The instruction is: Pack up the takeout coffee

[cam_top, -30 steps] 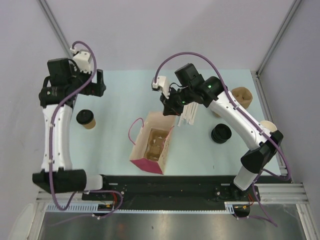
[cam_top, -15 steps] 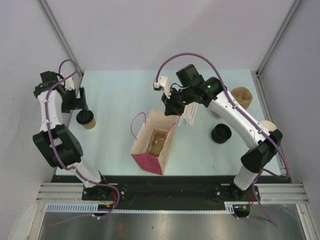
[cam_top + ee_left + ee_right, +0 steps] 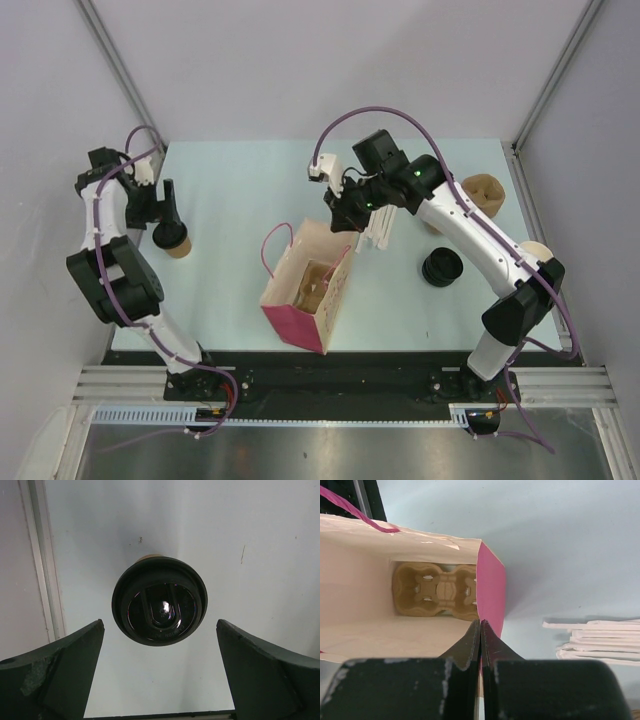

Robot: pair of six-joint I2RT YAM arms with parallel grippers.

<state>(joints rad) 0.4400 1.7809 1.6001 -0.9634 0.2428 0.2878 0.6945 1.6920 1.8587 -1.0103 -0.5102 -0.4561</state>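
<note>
The takeout coffee [image 3: 173, 239], a brown paper cup with a black lid, stands upright at the table's left side. In the left wrist view the coffee [image 3: 159, 607] shows from above, centred between my fingers. My left gripper [image 3: 163, 206] [image 3: 160, 630] is open, right by the cup, with its fingers apart from the lid. My right gripper [image 3: 345, 215] [image 3: 480, 623] is shut on the top rim of the pink paper bag [image 3: 298, 322] [image 3: 492, 587]. The bag stands open with a brown pulp cup carrier [image 3: 437, 590] [image 3: 318, 285] at its bottom.
A bundle of white paper-wrapped sticks [image 3: 378, 232] [image 3: 600, 640] lies just right of the bag. A pile of black lids [image 3: 441, 267] and a stack of lidless brown cups [image 3: 482, 193] are at the right. The table's left rail [image 3: 42, 560] is close to the coffee.
My left arm has swung out to the left and brought its open gripper to the coffee. My right gripper has stayed at the bag's rim; the bag has shifted slightly.
</note>
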